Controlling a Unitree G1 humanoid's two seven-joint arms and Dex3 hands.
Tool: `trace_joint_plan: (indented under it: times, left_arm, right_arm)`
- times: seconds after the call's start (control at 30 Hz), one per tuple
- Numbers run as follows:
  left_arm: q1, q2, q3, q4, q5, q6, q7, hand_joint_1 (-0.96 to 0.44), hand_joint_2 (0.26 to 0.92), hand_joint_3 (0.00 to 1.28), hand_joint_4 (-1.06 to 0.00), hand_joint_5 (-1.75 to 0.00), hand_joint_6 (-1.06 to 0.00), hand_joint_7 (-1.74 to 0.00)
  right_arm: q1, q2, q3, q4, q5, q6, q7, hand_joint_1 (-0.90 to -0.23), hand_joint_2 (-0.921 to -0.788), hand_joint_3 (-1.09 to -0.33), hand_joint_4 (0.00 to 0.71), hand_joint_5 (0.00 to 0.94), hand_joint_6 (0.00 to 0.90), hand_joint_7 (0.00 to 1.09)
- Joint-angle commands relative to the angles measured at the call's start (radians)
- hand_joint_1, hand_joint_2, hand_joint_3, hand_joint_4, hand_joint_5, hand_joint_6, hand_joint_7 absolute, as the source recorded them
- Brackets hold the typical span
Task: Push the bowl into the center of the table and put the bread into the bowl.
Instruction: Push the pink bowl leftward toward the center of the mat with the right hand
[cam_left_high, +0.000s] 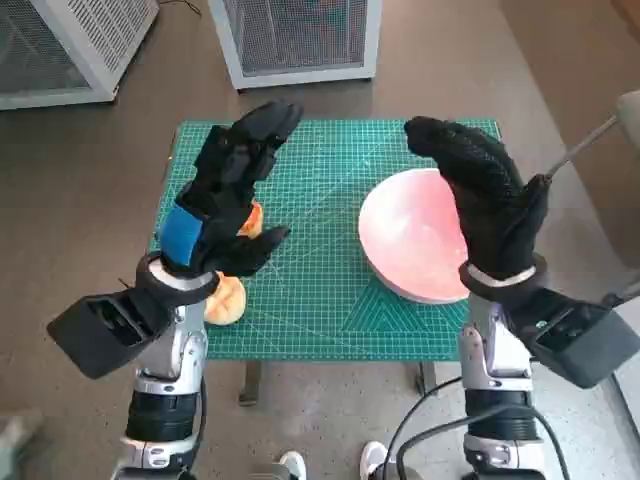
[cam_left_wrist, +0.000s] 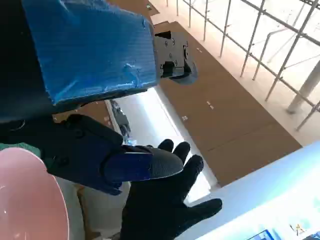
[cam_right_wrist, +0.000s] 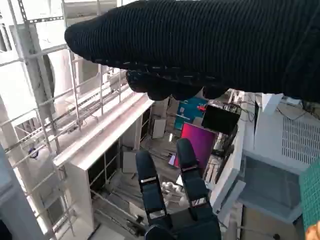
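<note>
A pink bowl (cam_left_high: 412, 240) sits on the right half of the green cutting mat (cam_left_high: 320, 290); its rim also shows in the left wrist view as the bowl (cam_left_wrist: 25, 200). Pieces of orange-brown bread (cam_left_high: 228, 298) lie at the mat's left side, partly hidden under my left hand. My left hand (cam_left_high: 228, 195) is raised above the bread, fingers spread, holding nothing. My right hand (cam_left_high: 487, 195) is raised over the bowl's right part, fingers extended, empty. The left wrist view shows the right hand (cam_left_wrist: 165, 200); the right wrist view shows the left hand's fingers (cam_right_wrist: 190, 185).
The mat covers a small table with brown floor all round. Two white mesh-fronted cabinets (cam_left_high: 295, 40) stand beyond the table's far edge. A thin rod (cam_left_high: 585, 145) slants in at the right. White shoes (cam_left_high: 292, 465) show below the table's near edge.
</note>
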Motion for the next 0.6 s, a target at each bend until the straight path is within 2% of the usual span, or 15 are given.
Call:
trace_joint_plan:
  times: [0.03,0.6]
  left_arm:
    - [0.004,0.004,-0.004,-0.008,0.003,0.000,-0.001,-0.57,0.921,0.37,0.00,-0.33,0.00,-0.55]
    - [0.000,0.009,-0.003,-0.003,0.015,-0.007,0.004,-0.58,0.921,0.37,0.00,-0.33,0.00,-0.55]
  right_arm:
    - [0.008,0.000,0.001,0.010,-0.004,0.008,0.002,-0.476,-0.921,-0.431,0.250,0.003,0.035,0.64]
    - [0.002,-0.001,0.005,0.016,0.002,0.011,0.014,-0.493,-0.921,-0.430,0.249,0.002,0.014,0.64]
